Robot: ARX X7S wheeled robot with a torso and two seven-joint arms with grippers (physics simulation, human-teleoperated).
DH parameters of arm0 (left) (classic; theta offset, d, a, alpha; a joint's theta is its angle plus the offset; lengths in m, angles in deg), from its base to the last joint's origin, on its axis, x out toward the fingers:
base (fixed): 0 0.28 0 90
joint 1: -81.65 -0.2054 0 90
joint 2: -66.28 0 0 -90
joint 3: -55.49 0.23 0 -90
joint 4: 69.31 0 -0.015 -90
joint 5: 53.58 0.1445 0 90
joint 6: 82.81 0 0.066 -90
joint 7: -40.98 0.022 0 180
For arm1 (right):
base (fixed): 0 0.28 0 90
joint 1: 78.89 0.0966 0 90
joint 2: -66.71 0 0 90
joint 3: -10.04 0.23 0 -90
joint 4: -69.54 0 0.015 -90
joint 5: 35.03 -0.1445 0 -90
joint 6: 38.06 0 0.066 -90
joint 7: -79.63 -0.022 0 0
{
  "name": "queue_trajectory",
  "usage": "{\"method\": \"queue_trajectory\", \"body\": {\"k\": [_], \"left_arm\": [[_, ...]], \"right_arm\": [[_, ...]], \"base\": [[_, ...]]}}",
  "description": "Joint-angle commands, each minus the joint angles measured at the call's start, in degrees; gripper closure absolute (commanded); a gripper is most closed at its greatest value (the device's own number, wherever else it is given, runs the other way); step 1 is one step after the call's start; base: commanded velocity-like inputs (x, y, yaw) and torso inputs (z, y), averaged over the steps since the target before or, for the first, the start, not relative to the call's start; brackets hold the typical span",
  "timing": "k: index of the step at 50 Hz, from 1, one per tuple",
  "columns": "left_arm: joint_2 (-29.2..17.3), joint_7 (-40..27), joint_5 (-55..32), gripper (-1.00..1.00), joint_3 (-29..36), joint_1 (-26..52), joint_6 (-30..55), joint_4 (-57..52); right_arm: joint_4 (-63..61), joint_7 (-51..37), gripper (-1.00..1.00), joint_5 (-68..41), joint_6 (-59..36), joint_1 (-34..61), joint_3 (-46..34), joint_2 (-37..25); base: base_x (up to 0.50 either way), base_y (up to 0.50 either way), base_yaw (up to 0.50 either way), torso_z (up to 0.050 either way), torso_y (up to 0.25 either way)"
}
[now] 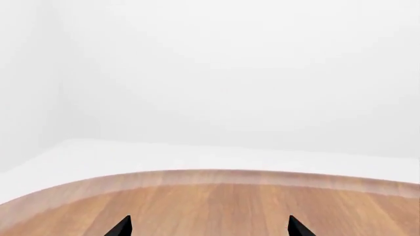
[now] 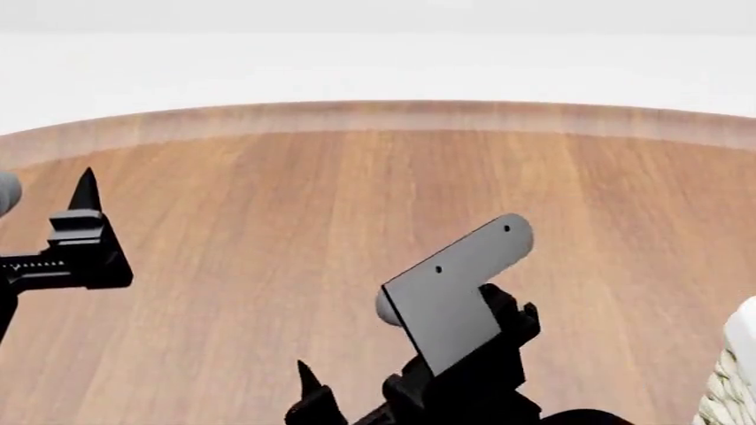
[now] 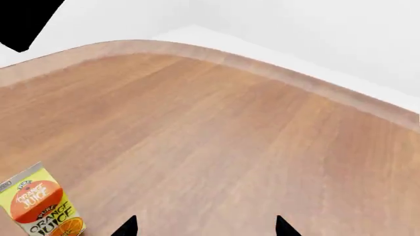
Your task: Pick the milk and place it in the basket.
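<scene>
The milk is not in any view. A corner of the basket (image 2: 735, 376), cream wicker with a white liner, shows at the head view's right edge. My left gripper (image 1: 208, 227) is open and empty over bare wood; in the head view one black fingertip (image 2: 84, 190) shows at the left. My right gripper (image 3: 204, 227) is open and empty over the table; in the head view its arm is at the bottom centre with one fingertip (image 2: 308, 379) showing.
An orange juice carton (image 3: 43, 204) stands on the round wooden table (image 2: 296, 204) beside my right gripper. The table's curved far edge (image 1: 217, 176) meets a white floor and white walls.
</scene>
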Motion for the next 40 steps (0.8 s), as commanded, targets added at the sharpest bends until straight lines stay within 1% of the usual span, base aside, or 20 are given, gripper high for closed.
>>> {"method": "queue_trajectory", "body": {"k": [1, 13, 23, 40], "left_arm": [[-0.29, -0.27, -0.74, -1.0, -0.11, 0.87, 0.52, -0.03], [-0.47, -0.57, -1.15, -1.0, -0.07, 0.84, 0.15, 0.33], [-0.71, -0.82, -1.43, -1.0, 0.05, 0.53, -0.25, 0.44], [-1.0, -1.23, -1.97, -1.0, 0.23, 0.18, -0.9, 0.73]], "right_arm": [[5.92, 8.91, -1.0, -15.02, -2.39, 3.1, -4.7, -5.27], [8.56, 3.16, -1.0, -23.59, -2.27, 4.69, -7.36, -7.0], [9.83, 0.47, -1.0, -27.63, -1.24, 5.04, -9.74, -8.33], [12.5, 2.65, -1.0, -25.87, 2.01, 6.45, -15.16, -9.7]], "base": [[0.0, 0.0, 0.0, 0.0, 0.0], [0.0, 0.0, 0.0, 0.0, 0.0], [0.0, 0.0, 0.0, 0.0, 0.0], [0.0, 0.0, 0.0, 0.0, 0.0]]}}
